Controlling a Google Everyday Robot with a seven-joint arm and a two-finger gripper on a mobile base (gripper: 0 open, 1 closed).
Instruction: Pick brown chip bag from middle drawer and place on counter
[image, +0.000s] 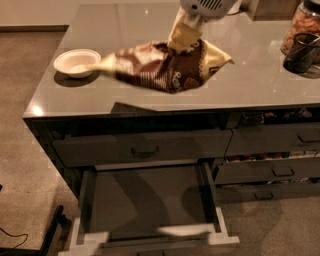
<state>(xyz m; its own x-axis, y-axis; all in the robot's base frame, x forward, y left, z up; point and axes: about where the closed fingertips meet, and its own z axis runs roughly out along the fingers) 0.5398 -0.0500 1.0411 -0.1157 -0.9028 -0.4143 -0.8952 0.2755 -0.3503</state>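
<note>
The brown chip bag (160, 65) hangs in the air over the counter (150, 100), dark brown in the middle with cream-yellow ends. My gripper (184, 37) comes down from the top of the view and is shut on the bag's upper edge. The bag's left end reaches toward the white bowl (76, 62). The middle drawer (150, 200) stands pulled open below the counter's front edge, with its grey inside bare.
A glass jar of snacks (302, 25) and a dark cup (301, 52) stand at the counter's far right. Closed drawers (142, 147) sit above and to the right of the open one. A dark base part (52, 230) shows on the floor at lower left.
</note>
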